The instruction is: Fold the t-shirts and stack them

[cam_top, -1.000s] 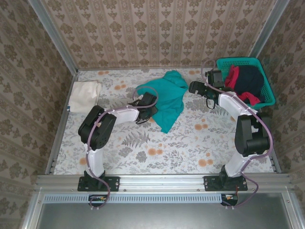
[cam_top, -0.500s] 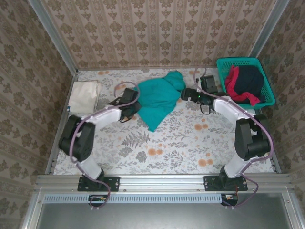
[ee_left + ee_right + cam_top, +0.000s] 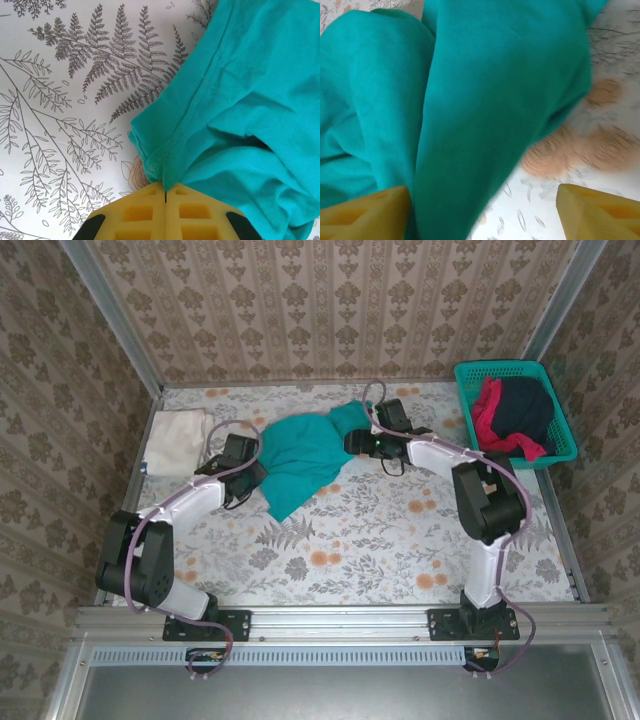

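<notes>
A folded cream-white t-shirt (image 3: 178,440) lies at the table's (image 3: 400,540) far left corner. Our left tool (image 3: 165,192) pinches a hem corner of the teal t-shirt (image 3: 300,452), crumpled near the middle of the far edge. Our right tool (image 3: 482,210) stands spread over its opposite side. We judge the cloth light and limp; seams and corners give the surest hold. A red shirt (image 3: 487,405) and a navy shirt (image 3: 525,408) sit in the mesh basket (image 3: 500,367) at the far right corner.

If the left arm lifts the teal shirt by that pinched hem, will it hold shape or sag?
Likely floppy: the teal shirt lies in soft folds and bunches. It would probably hang limp from the left gripper, shut on its hem. Pushed, it would probably wrinkle rather than slide flat.
</notes>
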You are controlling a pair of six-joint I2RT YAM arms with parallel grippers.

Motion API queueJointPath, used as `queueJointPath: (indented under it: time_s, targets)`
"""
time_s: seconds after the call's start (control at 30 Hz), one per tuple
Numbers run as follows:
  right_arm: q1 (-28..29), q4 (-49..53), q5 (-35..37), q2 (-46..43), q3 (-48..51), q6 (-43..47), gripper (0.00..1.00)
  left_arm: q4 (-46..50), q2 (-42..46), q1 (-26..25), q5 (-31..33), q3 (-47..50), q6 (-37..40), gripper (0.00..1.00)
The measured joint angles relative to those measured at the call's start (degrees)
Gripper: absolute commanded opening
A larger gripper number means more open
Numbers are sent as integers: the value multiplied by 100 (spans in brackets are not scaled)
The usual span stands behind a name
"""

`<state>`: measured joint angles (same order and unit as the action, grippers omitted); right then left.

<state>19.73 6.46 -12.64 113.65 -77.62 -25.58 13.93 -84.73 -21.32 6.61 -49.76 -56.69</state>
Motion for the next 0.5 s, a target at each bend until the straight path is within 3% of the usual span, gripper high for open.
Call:
queueJointPath:
  time_s: [0.07,0.13,0.27,0.5]
  targets:
    - [20,-2,-52,317,-299,-59,24,-20,9,2,-11,20,22,0]
    - [31,-11,-48,428,-409,-129,3,-15,39,7,-24,31,70,0]
    - [42,-63,109,105,-223,-216,0,111,334,22,9,35,319,0]
    - [46,-76,511,-2284,363,-142,0,529,1788,162,317,37,1163,0]
